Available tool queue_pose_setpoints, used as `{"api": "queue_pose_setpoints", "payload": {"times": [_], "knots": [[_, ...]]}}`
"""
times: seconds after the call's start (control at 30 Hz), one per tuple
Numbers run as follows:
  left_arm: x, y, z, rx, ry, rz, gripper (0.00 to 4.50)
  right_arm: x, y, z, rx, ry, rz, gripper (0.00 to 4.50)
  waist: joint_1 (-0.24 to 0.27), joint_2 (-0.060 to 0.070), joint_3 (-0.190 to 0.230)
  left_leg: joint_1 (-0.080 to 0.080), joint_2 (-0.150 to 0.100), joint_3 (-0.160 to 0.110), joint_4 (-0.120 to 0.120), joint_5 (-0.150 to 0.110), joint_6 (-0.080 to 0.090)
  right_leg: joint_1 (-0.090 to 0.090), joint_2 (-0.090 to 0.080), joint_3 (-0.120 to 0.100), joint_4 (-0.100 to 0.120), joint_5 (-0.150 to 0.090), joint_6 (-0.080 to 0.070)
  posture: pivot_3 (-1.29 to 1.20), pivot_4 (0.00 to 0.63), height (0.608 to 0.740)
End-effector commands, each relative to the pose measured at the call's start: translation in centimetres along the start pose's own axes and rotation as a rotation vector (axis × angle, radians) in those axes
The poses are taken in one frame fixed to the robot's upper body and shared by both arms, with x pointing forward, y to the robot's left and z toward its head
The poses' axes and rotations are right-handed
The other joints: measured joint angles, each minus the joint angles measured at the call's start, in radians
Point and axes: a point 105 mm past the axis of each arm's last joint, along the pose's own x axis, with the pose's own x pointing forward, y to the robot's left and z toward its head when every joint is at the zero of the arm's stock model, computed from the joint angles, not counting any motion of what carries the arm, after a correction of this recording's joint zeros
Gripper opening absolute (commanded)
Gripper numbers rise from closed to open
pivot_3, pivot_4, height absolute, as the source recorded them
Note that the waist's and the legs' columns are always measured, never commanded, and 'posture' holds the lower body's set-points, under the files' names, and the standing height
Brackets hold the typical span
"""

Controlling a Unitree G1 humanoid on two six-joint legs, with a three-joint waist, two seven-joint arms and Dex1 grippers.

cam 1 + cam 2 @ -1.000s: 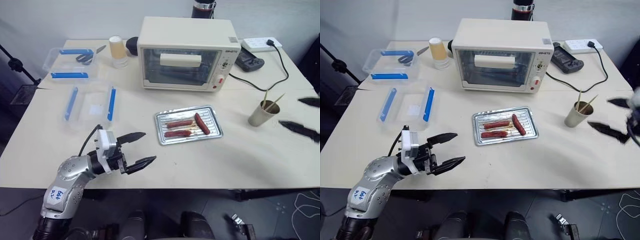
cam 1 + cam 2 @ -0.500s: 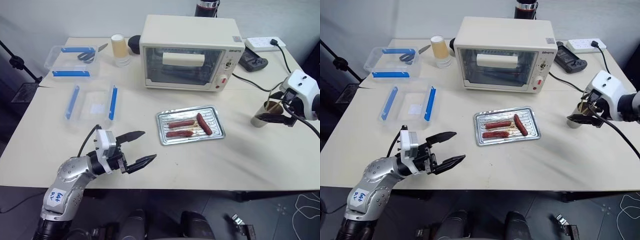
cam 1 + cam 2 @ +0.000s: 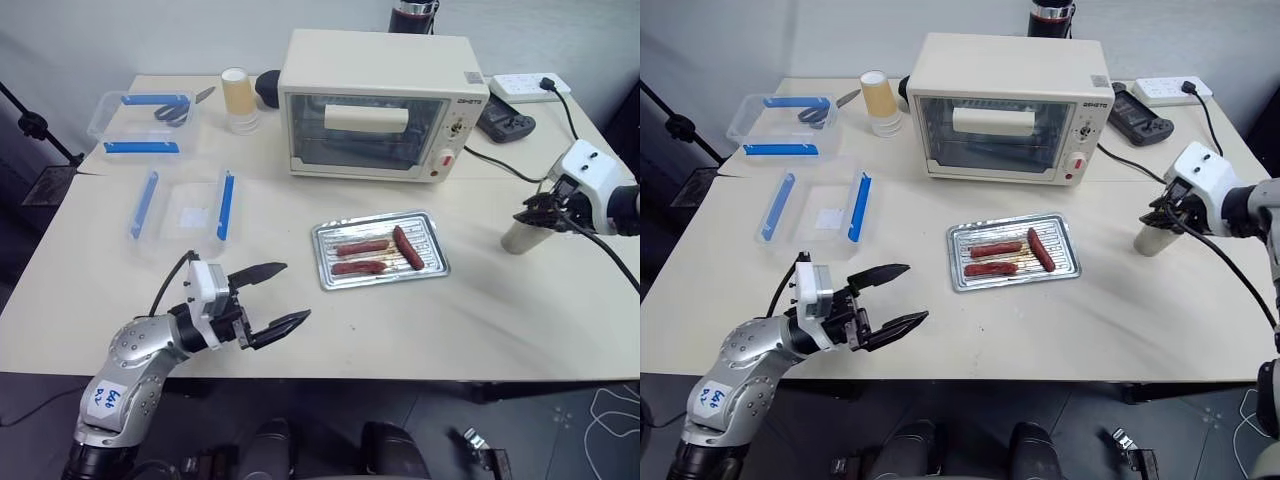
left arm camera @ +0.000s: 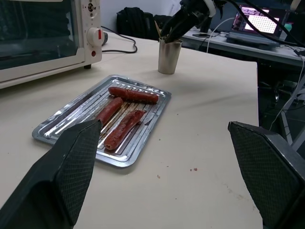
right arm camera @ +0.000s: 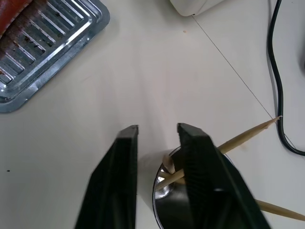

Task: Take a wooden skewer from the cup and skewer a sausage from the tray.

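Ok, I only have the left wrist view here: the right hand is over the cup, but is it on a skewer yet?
Observer: Not clamped. The right wrist view shows the right hand with its fingers slightly apart above the cup, and a wooden skewer reaching into the gap.
Operator: How many skewers are in there?
Observer: At least two lean out of it.
Operator: Anything left of the tray?
Observer: A clear box with blue clips, apart from the tray.
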Motion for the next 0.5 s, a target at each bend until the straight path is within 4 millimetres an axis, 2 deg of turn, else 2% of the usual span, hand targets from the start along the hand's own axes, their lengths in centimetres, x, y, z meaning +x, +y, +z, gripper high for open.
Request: {"api": "queue_pose_setpoints", "payload": {"times": [0.03,0.2,0.5], "knots": [[-0.1,-0.3,1.0,0.038,-0.023,-0.005,4.5,-0.9,-0.5,0.8,-0.013,-0.032,-0.022,0.05,0.0,0.0,0.0,0.0,0.0,0.0,0.0,0.0,0.0,0.0,0.0,0.0,0.0,0.0,0.0,0.0,0.15,0.74],[-0.1,-0.2,0.9,0.037,-0.023,-0.007,4.5,-1.7,-0.9,1.7,-0.005,-0.07,-0.04,0.02,0.001,0.0,0.0,0.0,0.0,0.001,0.0,0.0,0.0,0.0,0.0,0.001,0.0,0.0,0.0,0.0,0.15,0.74],[0.5,0.2,0.7,0.036,-0.036,-0.022,4.5,-5.5,-1.5,4.7,-0.045,-0.134,-0.017,0.02,0.001,0.0,0.0,-0.001,0.0,0.001,0.0,0.0,0.0,-0.002,0.0,0.001,0.001,0.0,0.0,0.0,0.15,0.74]]}}
